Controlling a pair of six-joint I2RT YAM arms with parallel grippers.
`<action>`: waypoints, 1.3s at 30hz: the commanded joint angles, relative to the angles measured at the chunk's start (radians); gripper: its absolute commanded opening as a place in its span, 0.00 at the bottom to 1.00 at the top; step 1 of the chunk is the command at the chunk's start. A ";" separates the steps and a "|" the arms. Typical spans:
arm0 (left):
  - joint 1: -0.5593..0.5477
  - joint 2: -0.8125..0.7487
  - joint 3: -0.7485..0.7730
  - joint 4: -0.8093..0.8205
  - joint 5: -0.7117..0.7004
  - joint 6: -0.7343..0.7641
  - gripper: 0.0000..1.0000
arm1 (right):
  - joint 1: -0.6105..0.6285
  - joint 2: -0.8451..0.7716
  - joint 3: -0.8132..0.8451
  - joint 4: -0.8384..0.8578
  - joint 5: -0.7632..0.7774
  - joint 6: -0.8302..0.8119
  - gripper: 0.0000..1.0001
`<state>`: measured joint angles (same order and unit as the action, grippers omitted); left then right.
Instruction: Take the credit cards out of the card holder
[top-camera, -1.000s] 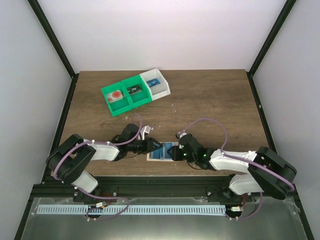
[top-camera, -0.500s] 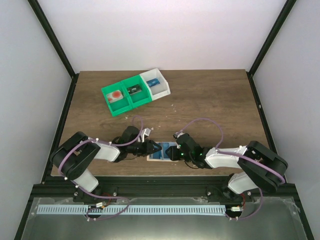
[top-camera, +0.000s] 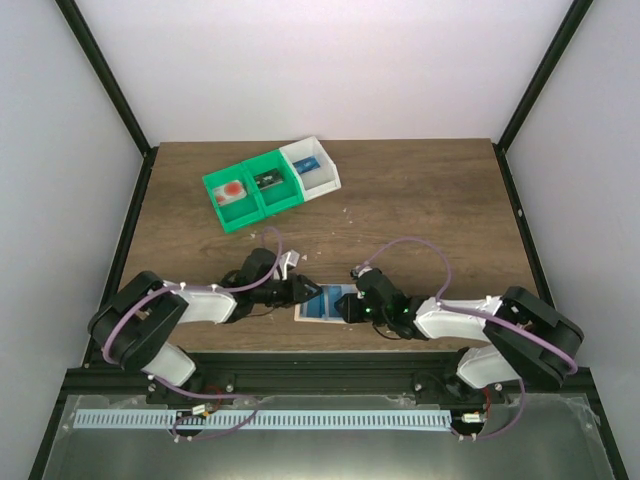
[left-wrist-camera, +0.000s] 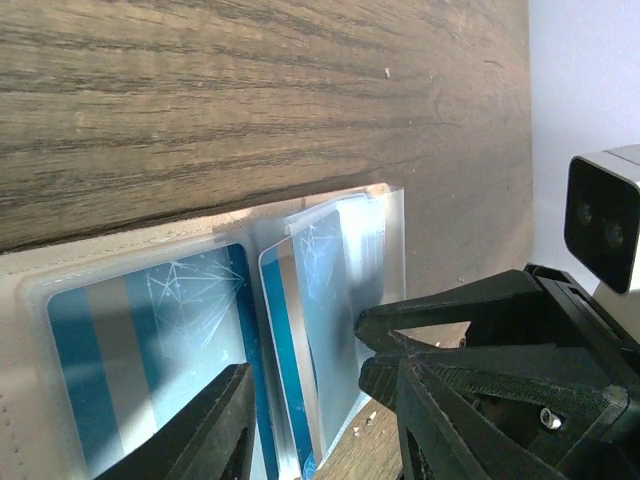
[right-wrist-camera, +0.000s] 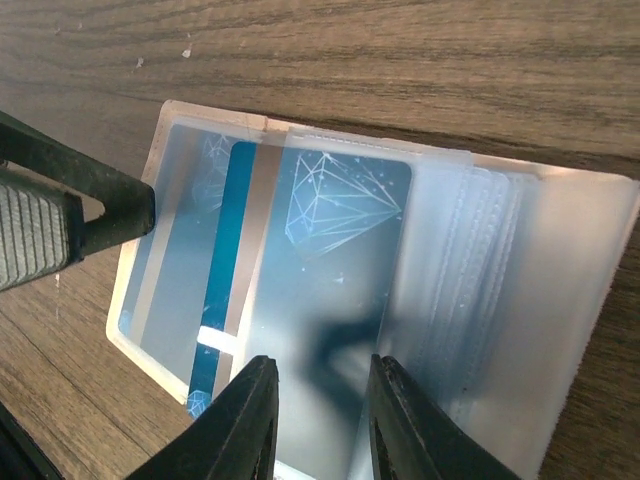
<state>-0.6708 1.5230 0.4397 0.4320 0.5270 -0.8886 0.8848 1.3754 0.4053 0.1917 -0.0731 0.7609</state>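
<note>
Here, near the front edge of the wooden table (top-camera: 430, 200), the card holder (right-wrist-camera: 560, 300) lies open and flat between the two arms, with light blue credit cards (right-wrist-camera: 300, 230) tucked inside its clear sleeves. The left gripper (top-camera: 304, 292) reaches in from the left with its fingers partly open, one tip touching the holder's edge. The right gripper (top-camera: 346, 304) hovers over the other side, its fingers only narrowly apart and clamping nothing I can make out. Farther back, well apart, two green bins (top-camera: 250, 192) sit in a row with a white bin (top-camera: 312, 166).
</note>
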 joint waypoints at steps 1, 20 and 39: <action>0.003 0.025 0.018 0.012 0.007 0.009 0.40 | -0.004 -0.042 0.025 -0.085 0.020 0.006 0.28; -0.021 0.145 0.002 0.187 0.044 -0.066 0.36 | -0.016 0.078 0.065 -0.066 0.002 -0.011 0.20; -0.038 0.144 -0.015 0.202 0.026 -0.083 0.10 | -0.017 0.058 -0.009 -0.028 0.013 0.005 0.19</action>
<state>-0.7033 1.6798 0.4328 0.6254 0.5564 -0.9924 0.8719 1.4231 0.4255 0.2161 -0.0620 0.7609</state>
